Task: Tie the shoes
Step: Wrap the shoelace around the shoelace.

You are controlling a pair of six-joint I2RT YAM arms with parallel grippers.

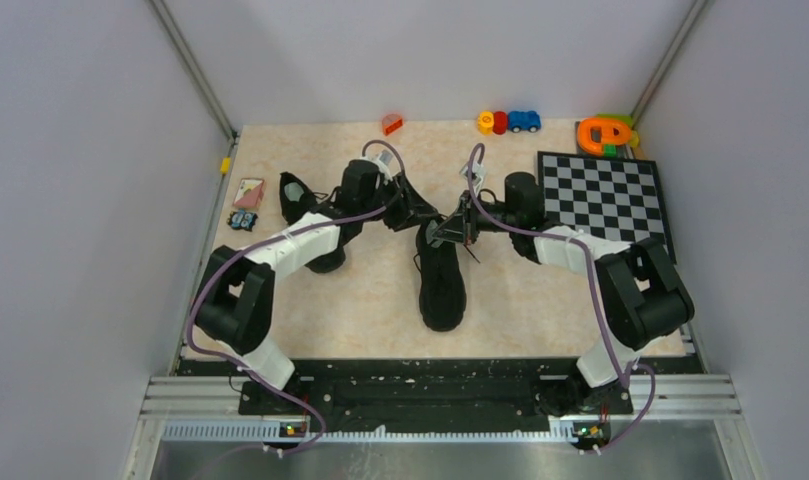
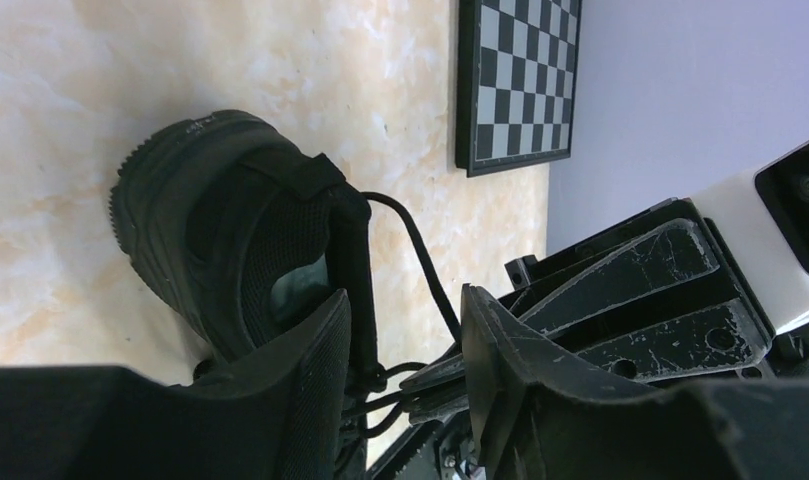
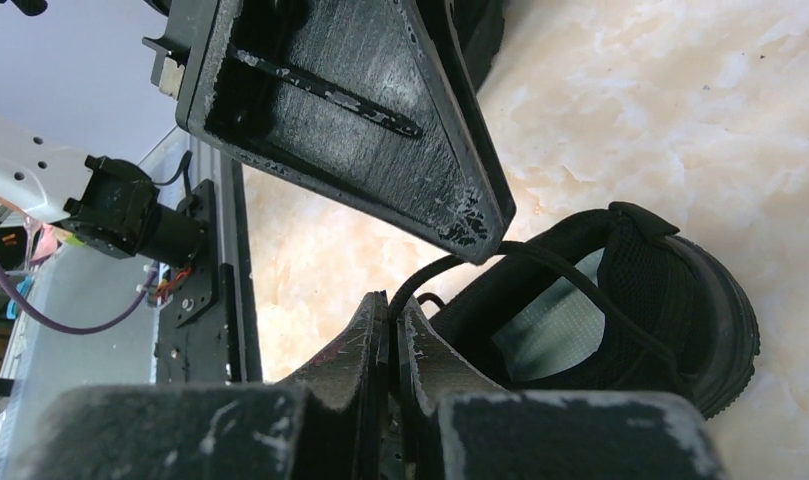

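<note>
One black shoe [image 1: 443, 285] lies mid-table, heel toward the back. Its open collar and pale insole show in the left wrist view [image 2: 220, 210] and the right wrist view [image 3: 660, 300]. The other shoe [image 1: 298, 198] lies at the back left, partly under the left arm. My right gripper [image 1: 442, 233] [image 3: 395, 330] is shut on a thin black lace [image 3: 540, 255] just above the collar. My left gripper [image 1: 427, 212] [image 2: 405, 345] stands open, its fingers either side of the right gripper's tips and the lace [image 2: 420, 250] strands there. A left finger [image 3: 360, 100] hangs over the right jaws.
A checkerboard [image 1: 605, 195] [image 2: 520, 80] lies at the right. Small toys line the back edge: an orange block [image 1: 392, 124], toy cars [image 1: 508, 122] and an orange-green toy [image 1: 605, 133]. A card [image 1: 248, 192] lies at the left edge. Walls enclose three sides.
</note>
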